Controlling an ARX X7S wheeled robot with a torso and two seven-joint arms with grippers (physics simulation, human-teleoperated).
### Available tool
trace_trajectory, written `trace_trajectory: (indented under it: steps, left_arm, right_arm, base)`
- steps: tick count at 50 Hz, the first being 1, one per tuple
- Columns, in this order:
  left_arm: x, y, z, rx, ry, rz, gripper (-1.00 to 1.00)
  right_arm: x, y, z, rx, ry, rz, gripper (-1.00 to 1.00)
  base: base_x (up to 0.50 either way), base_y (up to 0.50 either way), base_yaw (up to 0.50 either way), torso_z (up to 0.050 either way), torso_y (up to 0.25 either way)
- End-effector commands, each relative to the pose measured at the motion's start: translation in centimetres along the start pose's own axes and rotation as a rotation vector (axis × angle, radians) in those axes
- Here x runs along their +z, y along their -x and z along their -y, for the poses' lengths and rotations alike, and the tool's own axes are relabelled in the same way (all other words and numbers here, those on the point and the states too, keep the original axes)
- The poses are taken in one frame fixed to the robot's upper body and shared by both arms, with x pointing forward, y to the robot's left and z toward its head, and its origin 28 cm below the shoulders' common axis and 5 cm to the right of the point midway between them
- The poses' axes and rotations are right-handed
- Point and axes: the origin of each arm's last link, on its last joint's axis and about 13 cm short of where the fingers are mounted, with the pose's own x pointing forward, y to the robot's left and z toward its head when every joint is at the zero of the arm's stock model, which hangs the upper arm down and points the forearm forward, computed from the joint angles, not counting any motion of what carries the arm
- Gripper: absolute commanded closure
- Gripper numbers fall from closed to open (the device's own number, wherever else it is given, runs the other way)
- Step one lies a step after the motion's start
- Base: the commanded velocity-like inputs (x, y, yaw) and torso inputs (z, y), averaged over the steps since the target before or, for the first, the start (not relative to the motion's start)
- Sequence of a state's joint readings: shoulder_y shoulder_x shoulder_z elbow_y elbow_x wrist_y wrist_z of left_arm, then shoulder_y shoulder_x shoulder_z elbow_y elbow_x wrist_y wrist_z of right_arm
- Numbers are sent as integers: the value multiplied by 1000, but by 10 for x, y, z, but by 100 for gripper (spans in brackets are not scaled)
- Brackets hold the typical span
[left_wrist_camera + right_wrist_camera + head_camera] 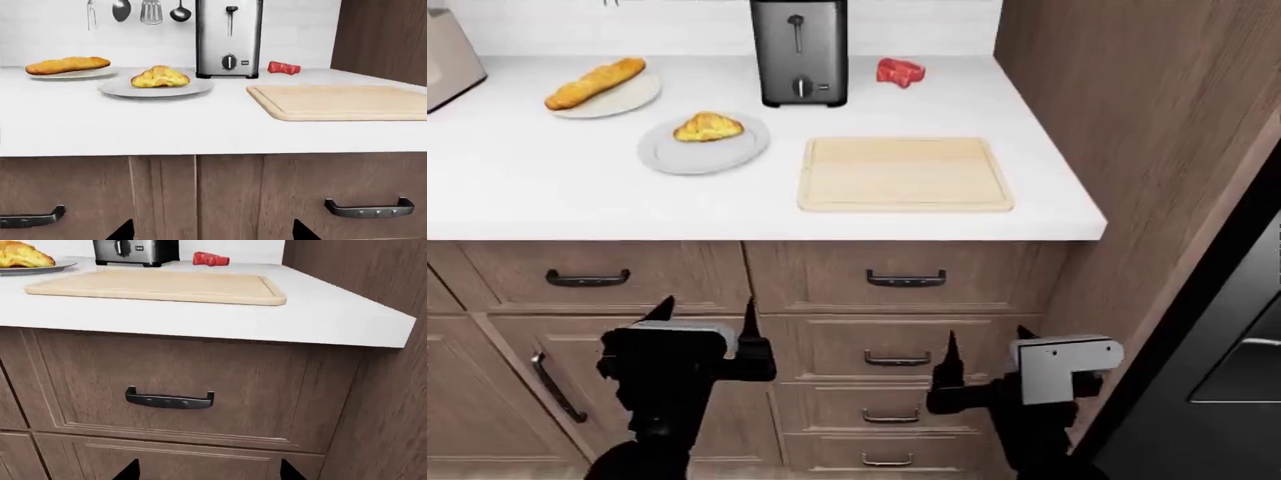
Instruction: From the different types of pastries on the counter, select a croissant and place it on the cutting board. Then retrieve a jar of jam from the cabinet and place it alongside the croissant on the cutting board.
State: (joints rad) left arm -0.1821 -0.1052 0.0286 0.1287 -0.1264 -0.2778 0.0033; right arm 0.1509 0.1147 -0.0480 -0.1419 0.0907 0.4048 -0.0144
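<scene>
Up on the counter (547,190), croissant (707,127) on grey plate (737,153), twelve o'clock from left gripper (703,312); cutting board (905,174) at one to two. Both grippers spread, empty, low by drawers — right gripper (985,347) too.

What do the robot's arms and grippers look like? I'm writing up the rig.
Both arms are black. The left gripper has a dark grey boxy block behind thin, pointed black fingers; the right gripper has a light grey block with the same pointed black fingers. No cables or markings are visible.
</scene>
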Motion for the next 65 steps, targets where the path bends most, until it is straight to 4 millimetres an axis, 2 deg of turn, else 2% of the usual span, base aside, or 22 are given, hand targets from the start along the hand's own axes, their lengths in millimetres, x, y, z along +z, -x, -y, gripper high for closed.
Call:
trace_trajectory:
  steps: [1, 5, 7, 11, 17, 23, 30, 38, 53, 60, 65]
  left_arm:
    - [97, -39, -13, -50, -62, 35, -100]
    - [129, -51, -16, -49, -64, 20, -100]
    - [139, -55, -15, -39, -85, 26, -100]
    - [157, -58, -14, -67, -71, 31, -100]
    - [165, -69, -17, -40, -121, 47, -100]
    - [174, -69, -18, -16, -177, 74, -100]
    - [173, -74, -21, 2, -228, 40, -100]
    - [173, -80, -26, -1, -176, -19, -100]
    - [171, -75, -28, -30, -181, -45, -100]
    - [165, -65, -33, -99, -302, -75, -100]
    - [169, -67, -41, -143, -452, -130, -100]
  right_arm:
    - [95, -16, 27, 14, 55, -47, -100]
    - [134, -14, 31, 9, 92, -35, -100]
    - [147, -12, 32, 8, 103, -23, -100]
    - [161, -11, 36, -7, 118, -8, -100]
    - [172, -9, 38, -27, 163, -13, -100]
    - [177, -5, 42, -44, 173, -13, -100]
    - [179, -1, 45, -61, 184, 10, -100]
    - [184, 1, 45, -55, 155, 6, -100]
    - [184, 5, 45, -49, 197, 40, -100]
    - [180, 6, 42, -48, 222, 65, -100]
    - [177, 6, 43, -27, 204, 64, -100]
  base:
    - [0, 0, 0, 50, -6]
    - [0, 0, 0, 50, -7]
    - [0, 0, 0, 50, -7]
    - [238, -12, 0, 14, -1]
    - [500, -18, 0, 0, 0]
    - [500, -38, 0, 0, 0]
    - [500, -11, 0, 0, 0]
    - [500, -3, 0, 0, 0]
    - [500, -26, 0, 0, 1]
    - [132, 0, 0, 0, 1]
    - [0, 0, 0, 0, 0]
